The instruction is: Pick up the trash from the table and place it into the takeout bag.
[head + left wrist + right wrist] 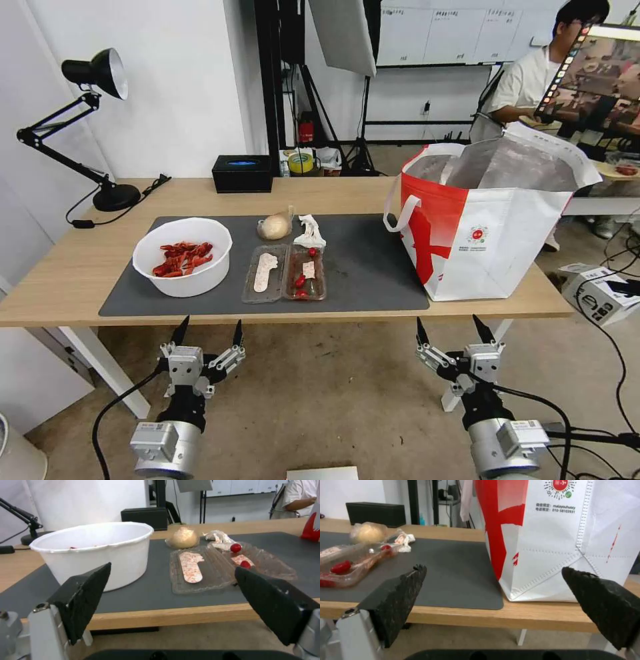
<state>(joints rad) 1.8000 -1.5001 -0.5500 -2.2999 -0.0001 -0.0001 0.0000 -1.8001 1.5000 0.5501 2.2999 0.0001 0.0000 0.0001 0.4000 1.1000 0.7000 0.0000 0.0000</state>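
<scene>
Four pieces of trash lie on the mat: one white bowl (pixel 183 257), one clear tray (pixel 285 273), one beige lump (pixel 275 226), one tissue wad (pixel 310 231). One takeout bag (pixel 490 220) stands at the right. Left gripper (pixel 207 333) and right gripper (pixel 455 330) hover before the table's (pixel 60 280) near edge, fingers spread, empty, well short of the trash.

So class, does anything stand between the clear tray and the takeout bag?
Nothing visible: bare dark mat separates the clear tray from the takeout bag. Both open tools, left and right, hover higher than the table edge.

Takeout bag (pixel 553 542): number "010-58103931" under red logo.
</scene>
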